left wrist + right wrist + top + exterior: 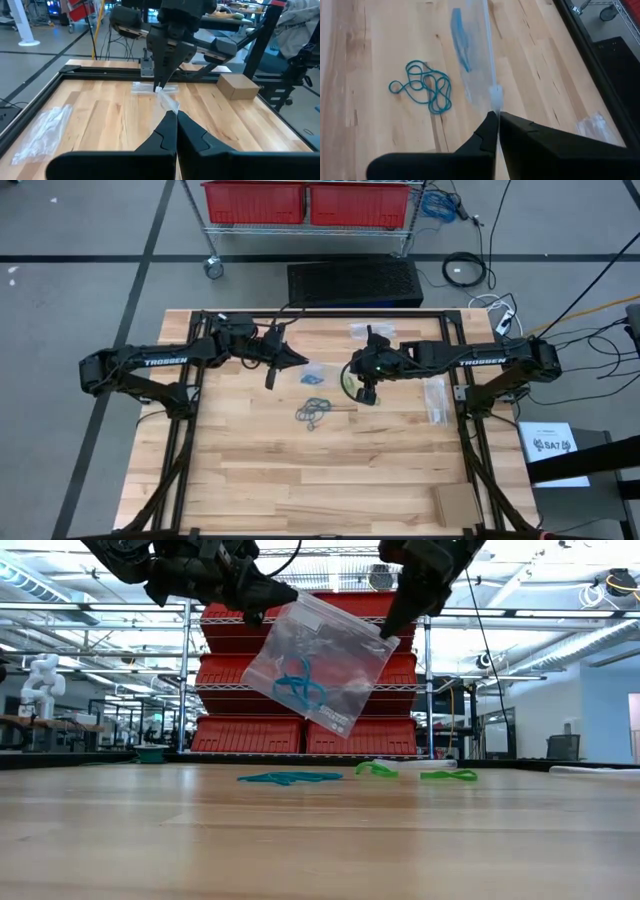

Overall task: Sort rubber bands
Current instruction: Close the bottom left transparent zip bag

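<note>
Rubber bands [300, 686], blue, sit inside a clear bag [320, 660] hung between left end effector [262, 598] and right end effector [390, 625], both clamped on its top corners; loose bands [314, 410] lie on the surface [300, 480] directly below.

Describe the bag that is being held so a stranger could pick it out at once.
Look above the middle of the wooden table, between the two dark arms. The left claw and right claw each pinch a top corner of a clear bag hanging in the air. Unlike the bags lying flat, it holds blue rubber bands.
</note>
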Controlling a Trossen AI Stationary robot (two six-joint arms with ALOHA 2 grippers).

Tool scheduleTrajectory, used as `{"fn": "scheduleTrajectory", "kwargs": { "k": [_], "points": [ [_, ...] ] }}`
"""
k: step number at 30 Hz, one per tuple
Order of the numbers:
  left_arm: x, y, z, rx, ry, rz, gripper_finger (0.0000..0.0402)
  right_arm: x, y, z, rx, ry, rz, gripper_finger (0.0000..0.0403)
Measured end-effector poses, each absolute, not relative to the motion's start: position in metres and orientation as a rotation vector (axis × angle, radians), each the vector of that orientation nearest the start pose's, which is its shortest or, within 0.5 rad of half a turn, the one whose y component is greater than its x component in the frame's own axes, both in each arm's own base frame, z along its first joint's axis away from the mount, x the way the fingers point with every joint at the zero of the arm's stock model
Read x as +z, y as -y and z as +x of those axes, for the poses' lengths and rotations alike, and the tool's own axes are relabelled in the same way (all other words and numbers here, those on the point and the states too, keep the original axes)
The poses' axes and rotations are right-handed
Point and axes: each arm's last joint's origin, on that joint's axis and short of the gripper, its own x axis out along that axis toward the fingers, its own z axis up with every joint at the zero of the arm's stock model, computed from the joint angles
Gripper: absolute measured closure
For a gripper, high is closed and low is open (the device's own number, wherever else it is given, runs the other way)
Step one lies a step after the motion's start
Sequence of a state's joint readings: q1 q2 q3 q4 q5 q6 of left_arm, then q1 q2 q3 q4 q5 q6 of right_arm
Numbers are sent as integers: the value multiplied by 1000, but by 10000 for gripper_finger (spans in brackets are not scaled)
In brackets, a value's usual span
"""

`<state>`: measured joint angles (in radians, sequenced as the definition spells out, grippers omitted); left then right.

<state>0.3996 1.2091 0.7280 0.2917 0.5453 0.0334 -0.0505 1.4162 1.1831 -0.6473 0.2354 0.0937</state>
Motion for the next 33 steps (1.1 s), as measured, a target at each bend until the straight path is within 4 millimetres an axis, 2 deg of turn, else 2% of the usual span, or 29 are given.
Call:
{"fn": "scheduleTrajectory", "kwargs": {
  "k": [9,12,20,24,29,33],
  "points": [
    [271,-88,247,-146,-182,-60,401,293,22,293,-311,-850,13,388],
    [271,-88,247,-146,-181,-60,401,294,22,294,-310,-835,11,358],
    [271,-88,247,-145,-184,-61,401,304,22,299,-301,-765,-1,248],
    [271,-88,247,-143,-184,-61,401,305,23,302,-282,-738,-40,219],
    [271,-88,247,-143,-184,-61,401,299,29,307,-256,-761,-63,221],
    [271,-88,247,-143,-184,-61,401,293,33,310,-244,-786,-74,260]
  ]
}}
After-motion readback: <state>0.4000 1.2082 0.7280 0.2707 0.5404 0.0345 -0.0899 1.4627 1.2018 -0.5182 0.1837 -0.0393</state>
